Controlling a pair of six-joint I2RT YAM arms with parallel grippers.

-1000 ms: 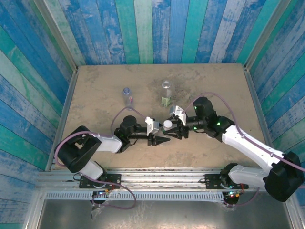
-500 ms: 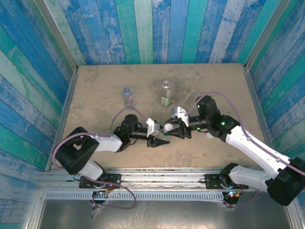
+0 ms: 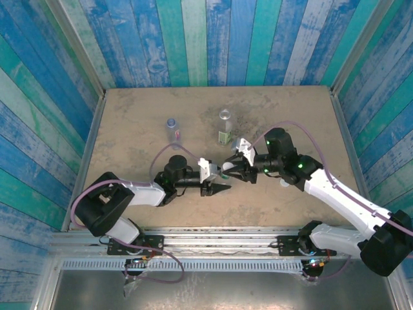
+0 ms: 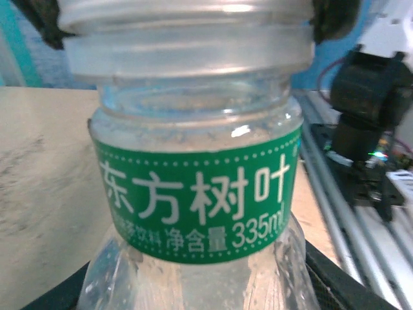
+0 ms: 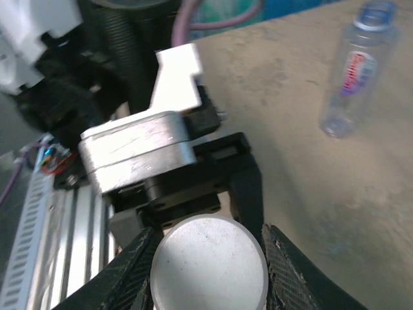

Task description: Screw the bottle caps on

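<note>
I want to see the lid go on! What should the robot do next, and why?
Probably twist the right hand clockwise. Its fingers pinch the white cap sitting on the green-label bottle, which the left hand grips, so turning should thread it on.

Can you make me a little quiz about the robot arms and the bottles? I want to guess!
1. True or false: the green-label bottle stands alone on the table.
2. What is between the right gripper's jaws? A: a white cap. B: a spoon. C: a sponge.
3. How many bottles stand free on the table?
Key: 1 false, the left gripper holds it. 2 A. 3 two: the purple-label bottle and the second bottle.
</note>
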